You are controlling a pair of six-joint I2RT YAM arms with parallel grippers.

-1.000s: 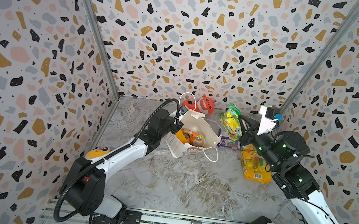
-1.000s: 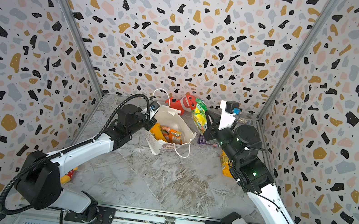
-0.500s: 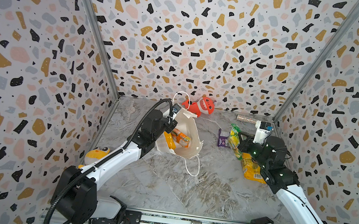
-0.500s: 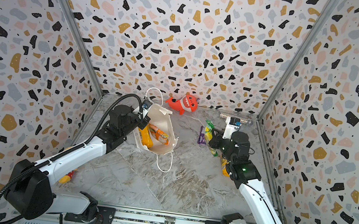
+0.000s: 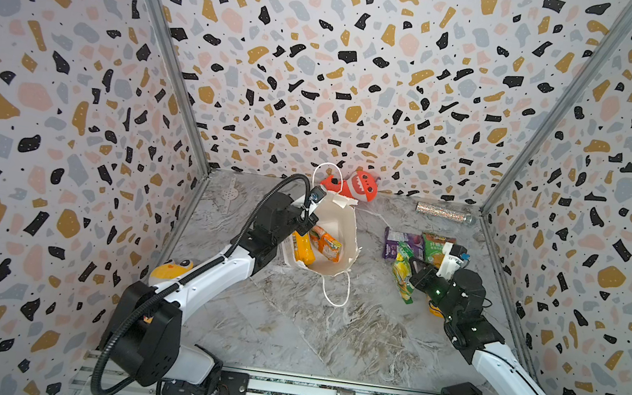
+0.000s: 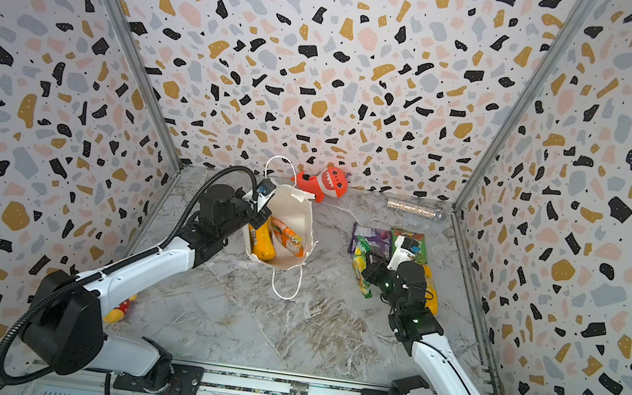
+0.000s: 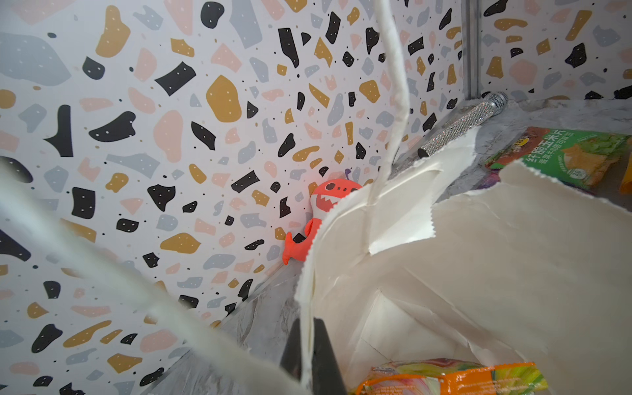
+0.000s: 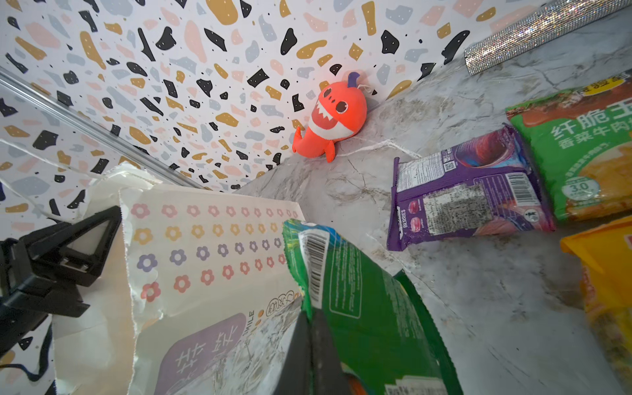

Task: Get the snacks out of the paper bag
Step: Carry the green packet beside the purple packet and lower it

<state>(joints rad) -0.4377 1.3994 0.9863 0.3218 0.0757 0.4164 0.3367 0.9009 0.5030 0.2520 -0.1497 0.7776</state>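
Note:
The white paper bag (image 5: 339,227) (image 6: 295,214) stands tilted with its mouth up. My left gripper (image 5: 304,222) (image 7: 307,328) is shut on its rim. Inside lie an orange-yellow packet (image 5: 304,247) and an orange packet (image 5: 326,244) (image 7: 461,379). My right gripper (image 5: 412,271) (image 8: 310,316) is shut on the green-yellow packet (image 5: 401,278) (image 8: 359,307), low over the table, right of the bag. On the table beyond it lie a purple packet (image 5: 394,241) (image 8: 468,195) and a green packet (image 5: 433,244) (image 8: 581,164). Another orange-yellow packet (image 6: 433,294) (image 8: 605,273) lies partly under the right arm.
A red-orange shark plush (image 5: 354,185) rests against the back wall behind the bag. A glittery silver tube (image 5: 444,213) lies in the back right corner. A yellow toy (image 5: 170,268) sits by the left wall. The bag's cord handle (image 5: 335,289) trails toward the front.
My right gripper has come down and toward the front with the green-yellow packet, from raised beside the bag to low over the table. The left gripper has drawn the bag slightly left.

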